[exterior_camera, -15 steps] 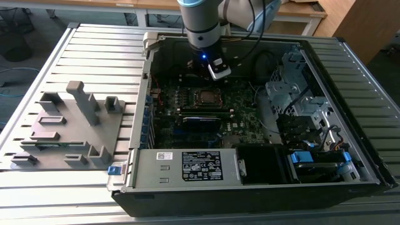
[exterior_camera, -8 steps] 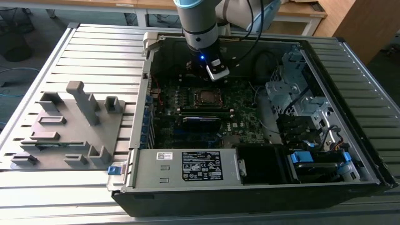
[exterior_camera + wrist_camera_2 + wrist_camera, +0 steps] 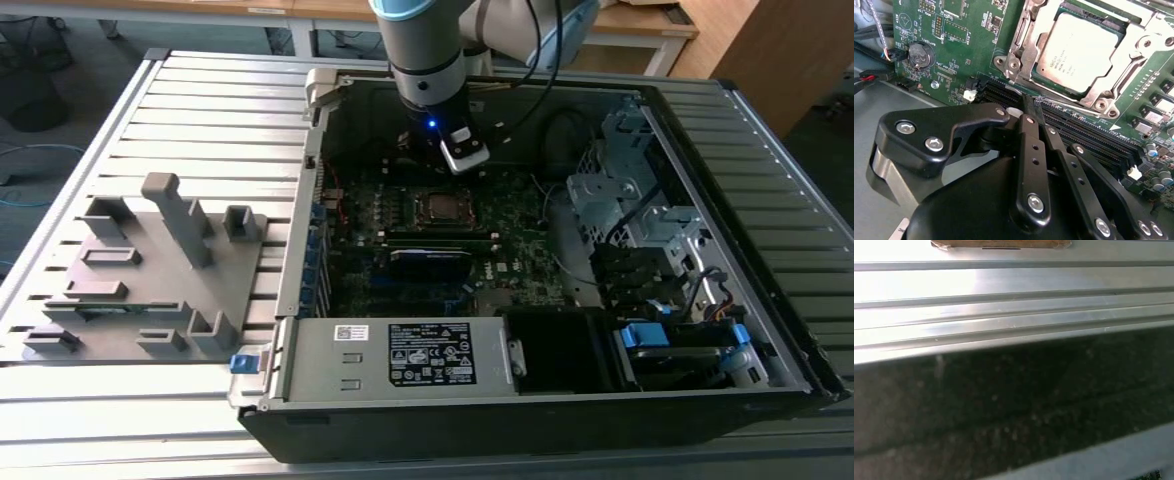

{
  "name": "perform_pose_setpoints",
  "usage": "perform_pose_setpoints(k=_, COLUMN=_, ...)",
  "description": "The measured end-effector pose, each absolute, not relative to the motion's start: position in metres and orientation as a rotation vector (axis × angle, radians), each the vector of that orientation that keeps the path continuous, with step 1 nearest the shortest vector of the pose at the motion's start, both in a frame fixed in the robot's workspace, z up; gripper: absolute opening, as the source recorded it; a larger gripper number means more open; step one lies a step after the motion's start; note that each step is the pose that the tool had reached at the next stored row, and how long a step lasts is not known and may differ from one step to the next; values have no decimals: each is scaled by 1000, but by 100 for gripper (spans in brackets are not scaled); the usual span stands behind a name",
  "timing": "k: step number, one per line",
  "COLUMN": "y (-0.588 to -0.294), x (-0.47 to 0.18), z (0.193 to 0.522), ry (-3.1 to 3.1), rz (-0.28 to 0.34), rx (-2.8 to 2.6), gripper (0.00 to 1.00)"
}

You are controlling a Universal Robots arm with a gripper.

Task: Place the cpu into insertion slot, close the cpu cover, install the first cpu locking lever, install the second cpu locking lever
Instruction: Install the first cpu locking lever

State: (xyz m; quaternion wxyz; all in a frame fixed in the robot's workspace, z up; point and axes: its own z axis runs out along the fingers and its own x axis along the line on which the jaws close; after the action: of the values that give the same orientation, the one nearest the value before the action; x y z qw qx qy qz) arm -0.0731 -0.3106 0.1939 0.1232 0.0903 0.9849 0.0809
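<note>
Slatted metal desk carries the open computer case. I see the cpu seated in the insertion slot, with the cpu cover down around it. Pincer together, empty, just beside the cover. I'd judge the chip light, stiff and fragile; take it by the edges.

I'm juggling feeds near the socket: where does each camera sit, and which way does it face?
Exterior view: off the arm, high, looking down into the open computer case; the arm and gripper reach in.
Second wrist view: on the wrist, looking past the gripper at the cpu.
First wrist view: on the wrist, facing out over the ribbed table.
Shared: exterior and second wrist views both show gripper and cpu.
</note>
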Motion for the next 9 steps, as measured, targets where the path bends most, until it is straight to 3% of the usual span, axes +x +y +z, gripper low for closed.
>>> perform_pose_setpoints(k=9, y=-311, x=-73, z=192, ry=2872, rz=226, rx=262, gripper=10)
